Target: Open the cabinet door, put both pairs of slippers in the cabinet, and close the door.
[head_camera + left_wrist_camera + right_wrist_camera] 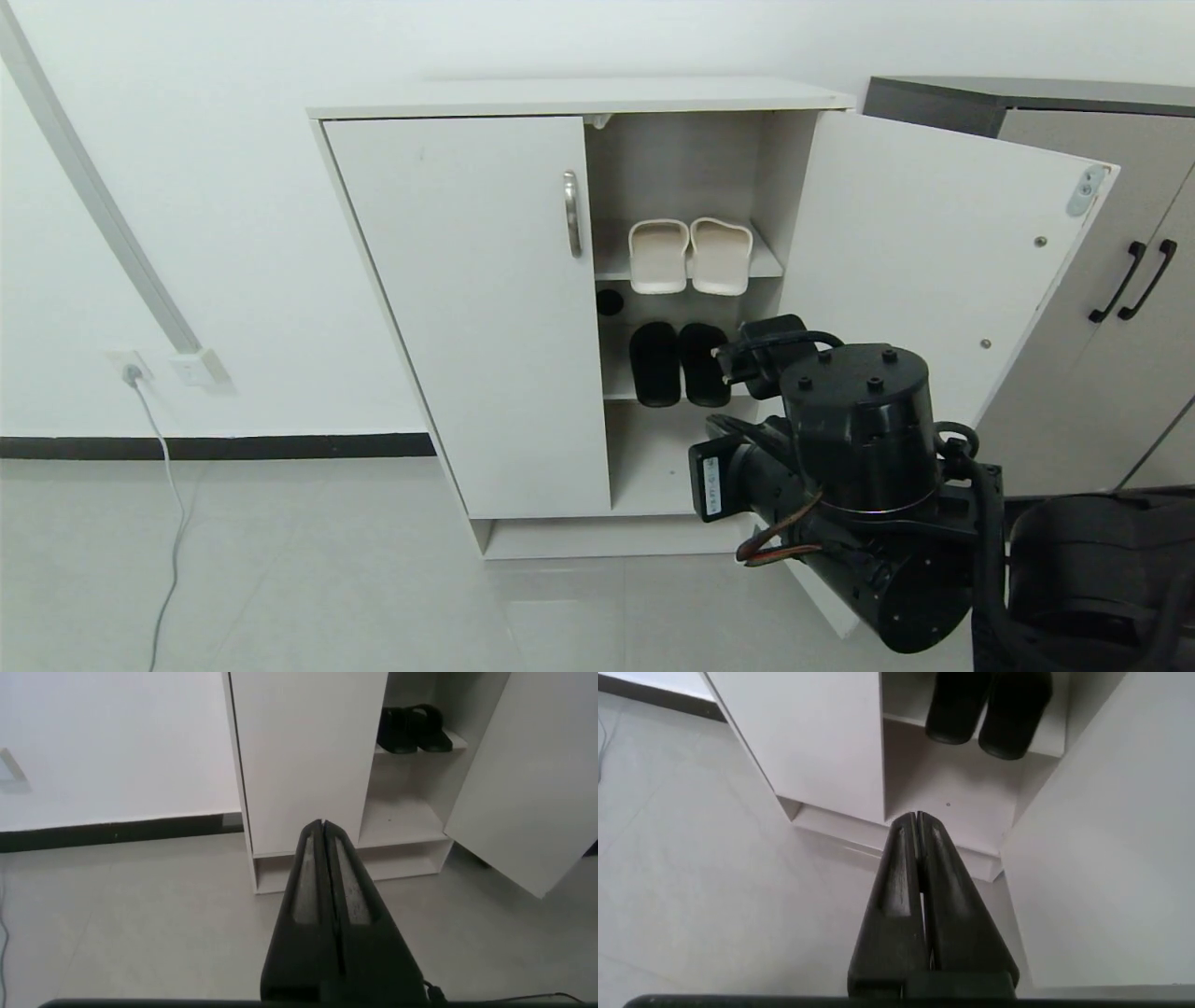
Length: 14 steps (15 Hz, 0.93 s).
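Note:
The white cabinet [467, 308] stands against the wall with its right door [924, 252] swung open and its left door shut. A pair of white slippers [691, 255] lies on the upper shelf. A pair of black slippers [679, 364] [411, 728] [990, 705] lies on the shelf below. My right arm [854, 439] is in front of the open side, low down; its gripper [918, 821] is shut on nothing, just outside the bottom compartment. My left gripper [322, 829] is shut and empty, farther back over the floor facing the cabinet.
A grey cabinet [1111, 280] with black handles stands right behind the open door. A wall socket and a white cable [168, 485] are at the far left. Bare tiled floor [280, 579] lies in front of the cabinet. The bottom compartment [952, 803] holds nothing.

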Tool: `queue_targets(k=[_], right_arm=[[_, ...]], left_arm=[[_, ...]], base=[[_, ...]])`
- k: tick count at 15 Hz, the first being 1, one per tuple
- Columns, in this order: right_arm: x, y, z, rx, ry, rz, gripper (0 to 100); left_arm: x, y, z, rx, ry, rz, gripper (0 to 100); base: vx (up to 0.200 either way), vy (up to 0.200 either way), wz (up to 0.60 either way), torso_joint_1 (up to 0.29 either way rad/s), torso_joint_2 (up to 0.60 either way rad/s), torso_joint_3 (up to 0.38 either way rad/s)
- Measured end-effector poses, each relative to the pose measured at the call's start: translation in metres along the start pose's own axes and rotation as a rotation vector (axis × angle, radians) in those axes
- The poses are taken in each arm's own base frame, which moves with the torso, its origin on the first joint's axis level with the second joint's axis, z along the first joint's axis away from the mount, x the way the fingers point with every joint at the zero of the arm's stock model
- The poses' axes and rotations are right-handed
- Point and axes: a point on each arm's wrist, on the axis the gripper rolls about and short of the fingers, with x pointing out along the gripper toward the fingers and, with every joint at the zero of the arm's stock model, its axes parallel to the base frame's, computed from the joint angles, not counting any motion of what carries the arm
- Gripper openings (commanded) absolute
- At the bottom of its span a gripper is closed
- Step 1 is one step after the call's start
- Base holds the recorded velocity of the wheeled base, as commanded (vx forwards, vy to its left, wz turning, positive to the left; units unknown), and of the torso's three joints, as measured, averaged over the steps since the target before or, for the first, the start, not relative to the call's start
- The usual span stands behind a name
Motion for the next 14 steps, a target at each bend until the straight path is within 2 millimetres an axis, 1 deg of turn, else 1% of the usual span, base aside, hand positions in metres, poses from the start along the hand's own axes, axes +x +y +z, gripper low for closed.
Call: queue_targets(k=[2, 6, 14], right_arm=[[0.0002, 0.0, -0.0008, -0.003, 0.004, 0.0, 0], [0.0002, 0.0001, -0.0002, 0.0, 0.001, 0.0, 0], [0.0, -0.0002, -0.0014, -0.003, 0.003, -0.001, 0]], left_arm=[[0.0001, 0.0, -0.0007, 0.0, 0.005, 0.0, 0], [0.0, 0.0, -0.0002, 0.0, 0.001, -0.001, 0], [0.0, 0.0, -0.0004, 0.0, 0.002, -0.001, 0]], base=[[0.0, 0.0, 0.0, 0.039, -0.31, -0.376], [0.0, 0.0, 0.0, 0.051, -0.51, -0.362], [0.0, 0.0, 0.0, 0.135, -0.47, -0.336]])
